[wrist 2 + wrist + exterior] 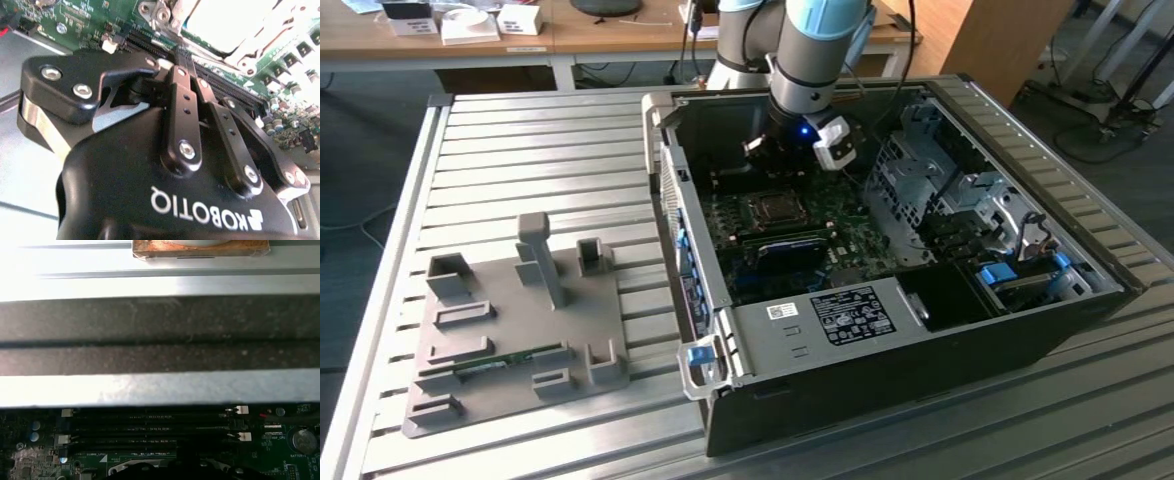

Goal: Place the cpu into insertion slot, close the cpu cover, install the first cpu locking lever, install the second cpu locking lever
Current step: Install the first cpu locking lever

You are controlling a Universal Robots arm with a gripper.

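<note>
Setting: wooden desks (pixel 587 35) carrying small white boxes line the back of the room, and a ribbed metal counter (pixel 520 150) fills the foreground.
Counter load: an open computer case (pixel 894 390) lies on its side toward the exterior view's right. A grey fixture tray (pixel 507 330) sits well apart from it on the exterior view's left, with a green memory stick (pixel 487 365) lying in one of its holders.
Writing: white lettering runs across the black gripper body in the second wrist view. White printed labels (pixel 851 312) sit on the grey drive cage (pixel 767 350). Tiny white print dots the circuit board (pixel 280 460) in the first wrist view.
Arm: the arm (pixel 814 40) drops almost straight down into the case. Its gripper (pixel 790 160) is low over the board, just beside the insertion slot (pixel 774 210) on the side toward the case's far wall.
Fingers: the fingers (pixel 181 90) are drawn narrow, tips together, with nothing visible between them. The tips are over the long black memory slots (pixel 225 90).
Case contents: green circuit board, drive cage, a blue latch (pixel 700 353) at the near corner and a coin battery (pixel 302 439).
Cpu: the cpu (pixel 225 20) shows as a bright square in the slot.
Cover: the silvery cpu cover (pixel 245 55) frames the cpu. Glare hides how the cover is fastened.
</note>
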